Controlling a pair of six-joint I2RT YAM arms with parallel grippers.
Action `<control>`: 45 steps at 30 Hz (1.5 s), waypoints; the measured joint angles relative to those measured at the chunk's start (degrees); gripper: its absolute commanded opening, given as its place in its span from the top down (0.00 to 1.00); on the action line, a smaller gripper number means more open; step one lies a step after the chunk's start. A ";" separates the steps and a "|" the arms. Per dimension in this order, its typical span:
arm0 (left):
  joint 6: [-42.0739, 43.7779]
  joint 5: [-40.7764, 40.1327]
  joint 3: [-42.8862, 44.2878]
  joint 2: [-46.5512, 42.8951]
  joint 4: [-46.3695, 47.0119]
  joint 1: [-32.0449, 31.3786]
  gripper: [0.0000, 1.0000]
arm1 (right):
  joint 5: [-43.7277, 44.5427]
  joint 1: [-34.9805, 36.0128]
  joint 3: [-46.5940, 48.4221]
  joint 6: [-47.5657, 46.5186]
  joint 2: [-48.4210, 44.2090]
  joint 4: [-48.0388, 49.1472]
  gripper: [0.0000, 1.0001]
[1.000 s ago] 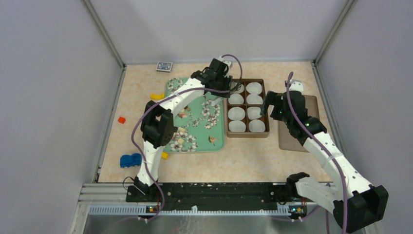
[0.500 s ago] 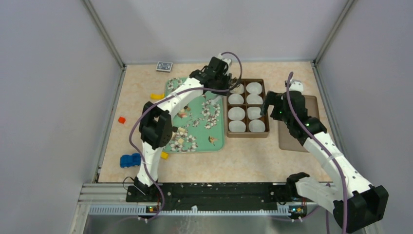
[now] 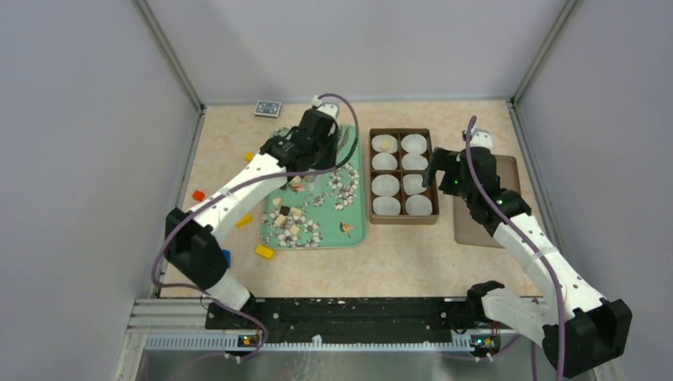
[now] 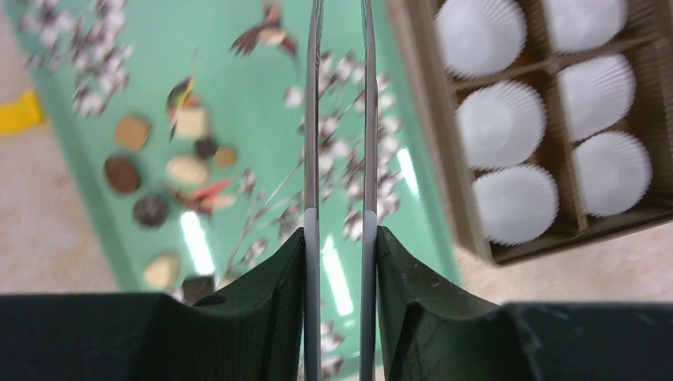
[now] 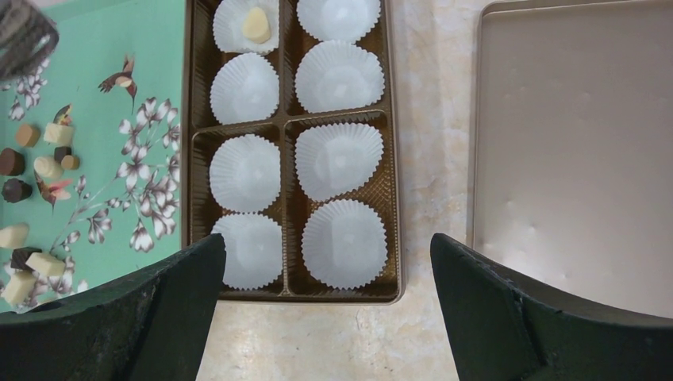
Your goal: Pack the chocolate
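Several small chocolates point(image 3: 286, 218) point(image 4: 131, 132), dark brown, tan and cream, lie on the green flowered tray point(image 3: 355, 216) point(image 4: 238, 95). One cream chocolate point(image 5: 255, 24) point(image 3: 386, 144) sits in the far left paper cup of the brown box point(image 3: 402, 221) point(image 5: 187, 159). My left gripper point(image 4: 341, 238) point(image 3: 308, 163) hangs over the tray, shut on grey tweezers point(image 4: 313, 119). The tweezer arms stand slightly apart with nothing between them. My right gripper point(image 5: 325, 242) point(image 3: 444, 171) hovers open over the box's near right edge, holding nothing.
A tan lid point(image 3: 484, 230) point(image 5: 571, 159) lies right of the box. Yellow blocks point(image 3: 263, 252), a red block point(image 3: 198, 194) and a partly hidden blue toy car point(image 3: 225, 256) sit left of the tray. A small patterned card point(image 3: 267, 108) rests at the back. Grey walls enclose the table.
My left arm has swung left from the box's far left cup to above the tray. A cream chocolate now shows in that cup. The right arm has not moved.
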 measured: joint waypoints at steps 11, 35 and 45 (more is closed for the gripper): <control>-4.02 -8.28 -15.98 -9.27 -7.30 3.74 0.56 | -2.93 0.00 0.00 0.11 3.30 2.54 0.02; -0.22 -7.56 -17.90 -5.53 -6.08 7.85 0.52 | -3.74 0.00 0.35 0.11 3.93 3.13 0.02; 1.25 -5.18 -18.56 -4.81 -3.96 9.66 0.52 | -3.72 0.00 0.35 0.50 3.93 3.15 0.02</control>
